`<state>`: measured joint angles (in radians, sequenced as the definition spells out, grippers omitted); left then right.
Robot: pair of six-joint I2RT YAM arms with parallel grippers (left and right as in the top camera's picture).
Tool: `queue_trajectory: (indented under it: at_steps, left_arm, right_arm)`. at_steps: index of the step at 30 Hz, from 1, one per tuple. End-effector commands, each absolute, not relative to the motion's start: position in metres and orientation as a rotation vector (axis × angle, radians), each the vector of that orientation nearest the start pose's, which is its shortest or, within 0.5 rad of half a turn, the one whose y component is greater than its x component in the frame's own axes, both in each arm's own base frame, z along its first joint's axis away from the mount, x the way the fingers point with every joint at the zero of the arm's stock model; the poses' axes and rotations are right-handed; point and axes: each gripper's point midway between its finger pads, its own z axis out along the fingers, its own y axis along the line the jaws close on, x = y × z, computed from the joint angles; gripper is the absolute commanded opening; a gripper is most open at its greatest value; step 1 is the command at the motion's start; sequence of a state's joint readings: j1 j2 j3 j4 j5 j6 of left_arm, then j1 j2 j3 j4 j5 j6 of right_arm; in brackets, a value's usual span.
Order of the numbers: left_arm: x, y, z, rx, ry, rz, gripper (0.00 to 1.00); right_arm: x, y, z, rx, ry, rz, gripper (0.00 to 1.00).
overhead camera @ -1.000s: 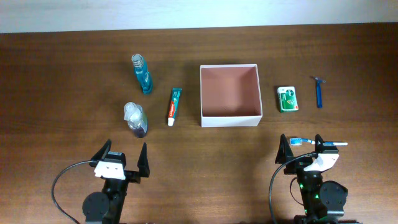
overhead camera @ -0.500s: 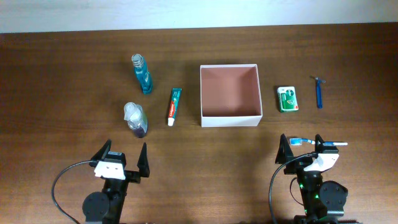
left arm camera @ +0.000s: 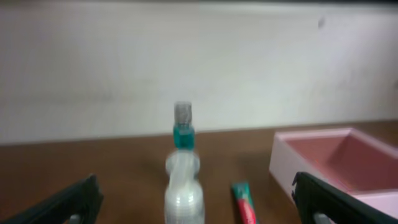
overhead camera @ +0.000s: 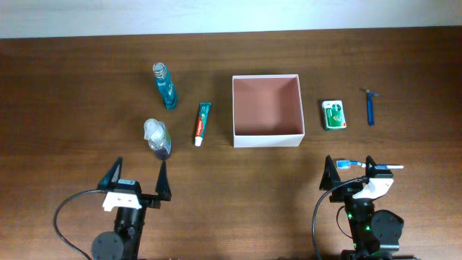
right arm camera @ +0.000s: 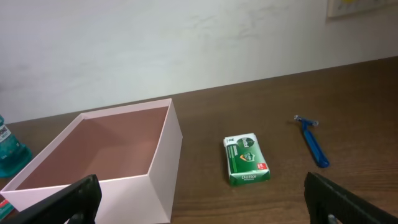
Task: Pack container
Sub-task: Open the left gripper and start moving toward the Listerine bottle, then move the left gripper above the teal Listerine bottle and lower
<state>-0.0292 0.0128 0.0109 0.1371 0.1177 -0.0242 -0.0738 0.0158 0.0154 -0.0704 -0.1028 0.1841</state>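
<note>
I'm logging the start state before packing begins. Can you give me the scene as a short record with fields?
container: white-walled box, pinkish-brown inside, empty
left of container: toothpaste tube, teal bottle, clear bottle
right of container: green packet, blue razor
left gripper: open, holding nothing, raised well short of the clear bottle
right gripper: open, toothbrush lying well below its fingertips, no contact

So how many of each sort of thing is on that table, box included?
2 bottles: teal bottle, clear bottle
1 toothpaste tube
1 green packet
1 razor
1 toothbrush
1 container
Total: 7
</note>
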Motion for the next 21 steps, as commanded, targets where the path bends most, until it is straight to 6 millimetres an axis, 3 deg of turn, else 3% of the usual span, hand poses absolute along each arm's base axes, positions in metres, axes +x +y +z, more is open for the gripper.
queue_trajectory:
  at_steps: [1,7,14,17,21]
  left_arm:
    - [0.237,-0.041,0.224,0.168,1.368,-0.188,0.99]
    - [0.233,-0.04,0.243,0.254,1.319,-0.068,0.99]
    - [0.225,-0.026,0.324,0.241,1.246,0.065,0.99]
    - [0.236,-0.026,0.35,0.244,1.338,0.058,0.99]
    - [0.265,-0.04,0.362,0.32,1.556,-0.026,0.99]
  right_arm:
    - [0.246,0.0,0.158,0.136,1.636,0.172,0.99]
    - [0.246,0.0,0.158,0.136,1.636,0.172,0.99]
    - [0.246,0.0,0.158,0.136,1.636,0.172,0.99]
    - [0.246,0.0,0.158,0.136,1.636,0.172,0.99]
    - [0.246,0.0,0.158,0.136,1.636,0.172,0.99]
